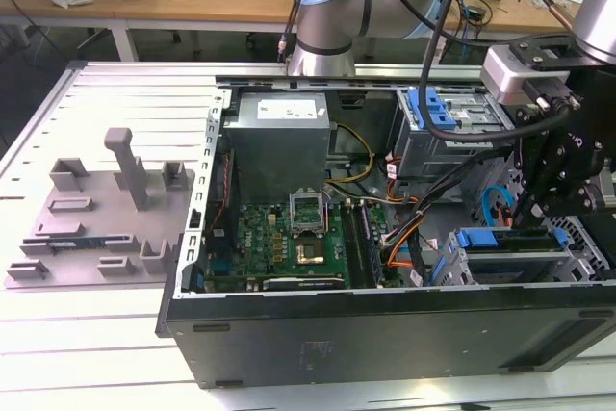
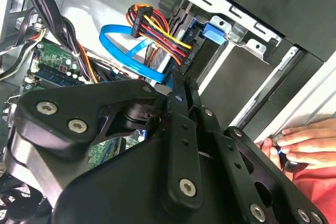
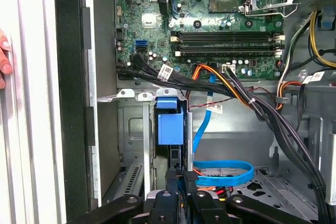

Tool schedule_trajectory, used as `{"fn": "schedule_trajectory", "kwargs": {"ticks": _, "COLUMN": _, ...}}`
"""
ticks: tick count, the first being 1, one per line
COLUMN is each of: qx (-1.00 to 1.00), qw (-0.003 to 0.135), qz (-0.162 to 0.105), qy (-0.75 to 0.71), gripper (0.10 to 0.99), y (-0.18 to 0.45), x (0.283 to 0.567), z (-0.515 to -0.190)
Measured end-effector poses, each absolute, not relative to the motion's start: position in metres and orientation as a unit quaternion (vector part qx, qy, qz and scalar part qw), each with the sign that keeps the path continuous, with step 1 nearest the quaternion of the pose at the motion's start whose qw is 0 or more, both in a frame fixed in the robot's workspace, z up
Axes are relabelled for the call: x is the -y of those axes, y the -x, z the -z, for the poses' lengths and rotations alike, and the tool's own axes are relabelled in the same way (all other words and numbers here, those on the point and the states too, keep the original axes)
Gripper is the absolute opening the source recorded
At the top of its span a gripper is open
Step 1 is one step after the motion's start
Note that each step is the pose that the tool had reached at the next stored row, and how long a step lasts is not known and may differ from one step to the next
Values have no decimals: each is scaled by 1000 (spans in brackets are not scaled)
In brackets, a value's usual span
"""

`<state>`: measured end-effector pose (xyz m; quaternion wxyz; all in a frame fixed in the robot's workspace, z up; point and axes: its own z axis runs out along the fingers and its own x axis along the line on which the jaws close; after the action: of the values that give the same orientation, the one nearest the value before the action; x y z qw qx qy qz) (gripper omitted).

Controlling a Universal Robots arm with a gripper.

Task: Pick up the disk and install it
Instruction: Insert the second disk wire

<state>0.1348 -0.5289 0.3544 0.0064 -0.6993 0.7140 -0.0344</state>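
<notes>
The exterior view looks down on the open case (image 1: 385, 324) from above; both wrist views peer closely inside it.

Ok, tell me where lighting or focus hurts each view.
Exterior view: the table bleaches nearly white, while the gripper is a dark silhouette. Second wrist view: the gripper looms close, black and soft. First wrist view: evenly lit, the motherboard crisp, the white edge beside the hand overexposed.

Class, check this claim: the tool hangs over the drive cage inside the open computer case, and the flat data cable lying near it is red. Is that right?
One detail is wrong. The flat data cable is blue, not red, as both wrist views show; the red wires belong to the separate power bundle. The rest stands: in the exterior view the tool hangs over the drive cage inside the open computer case.
</notes>
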Motion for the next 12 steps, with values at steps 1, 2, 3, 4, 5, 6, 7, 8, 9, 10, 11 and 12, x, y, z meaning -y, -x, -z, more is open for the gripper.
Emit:
{"fn": "schedule_trajectory", "kwargs": {"ticks": 1, "qx": -714, "qw": 6, "qz": 34, "qy": 699, "gripper": 161, "y": -135, "x": 529, "z": -354}}
{"fn": "schedule_trajectory", "kwargs": {"ticks": 2, "qx": -714, "qw": 6, "qz": 34, "qy": 699, "gripper": 161, "y": -135, "x": 529, "z": -354}}
{"fn": "schedule_trajectory", "kwargs": {"ticks": 3, "qx": -714, "qw": 6, "qz": 34, "qy": 699, "gripper": 161, "y": -135, "x": 529, "z": -353}}
{"fn": "schedule_trajectory", "kwargs": {"ticks": 4, "qx": -714, "qw": 6, "qz": 34, "qy": 699, "gripper": 161, "y": -135, "x": 529, "z": -353}}
{"fn": "schedule_trajectory", "kwargs": {"ticks": 5, "qx": -714, "qw": 6, "qz": 34, "qy": 699, "gripper": 161, "y": -135, "x": 529, "z": -353}}
{"fn": "schedule_trajectory", "kwargs": {"ticks": 6, "qx": -714, "qw": 6, "qz": 34, "qy": 699, "gripper": 161, "y": -135, "x": 529, "z": -352}}
{"fn": "schedule_trajectory", "kwargs": {"ticks": 7, "qx": -714, "qw": 6, "qz": 34, "qy": 699, "gripper": 161, "y": -135, "x": 529, "z": -352}}
{"fn": "schedule_trajectory", "kwargs": {"ticks": 8, "qx": -714, "qw": 6, "qz": 34, "qy": 699, "gripper": 161, "y": -135, "x": 529, "z": -352}}
{"fn": "schedule_trajectory", "kwargs": {"ticks": 9, "qx": -714, "qw": 6, "qz": 34, "qy": 699, "gripper": 161, "y": -135, "x": 529, "z": -351}}
{"fn": "schedule_trajectory", "kwargs": {"ticks": 10, "qx": -714, "qw": 6, "qz": 34, "qy": 699, "gripper": 161, "y": -135, "x": 529, "z": -351}}
{"fn": "schedule_trajectory", "kwargs": {"ticks": 11, "qx": -714, "qw": 6, "qz": 34, "qy": 699, "gripper": 161, "y": -136, "x": 529, "z": -351}}
{"fn": "schedule_trajectory", "kwargs": {"ticks": 12, "qx": -714, "qw": 6, "qz": 34, "qy": 699, "gripper": 161, "y": -136, "x": 529, "z": -351}}
